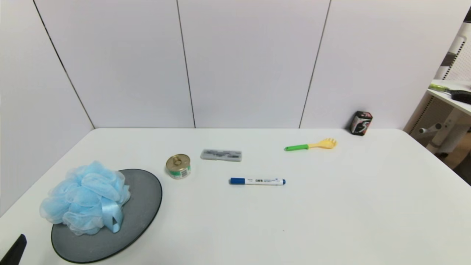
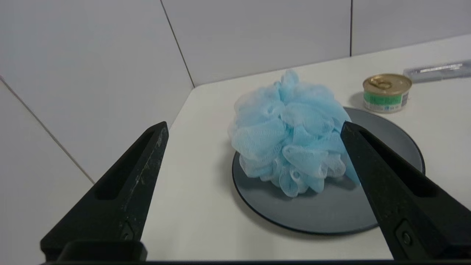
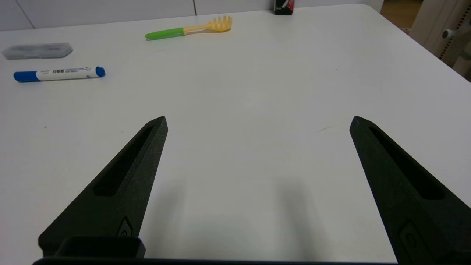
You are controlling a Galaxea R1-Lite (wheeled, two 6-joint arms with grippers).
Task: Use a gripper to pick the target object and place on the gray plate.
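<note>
The light-blue mesh bath pouf with a satin ribbon loop rests on the left part of the gray plate at the table's near left. It also shows in the left wrist view, lying on the plate. My left gripper is open and empty, drawn back from the pouf toward the table's near left corner; one black finger tip shows in the head view. My right gripper is open and empty over bare table on the right; it is out of the head view.
A small gold-topped can stands just beyond the plate. A gray flat case, a blue-capped marker, a green-handled yellow fork and a small black-red box lie farther off. Wall panels close the back and left.
</note>
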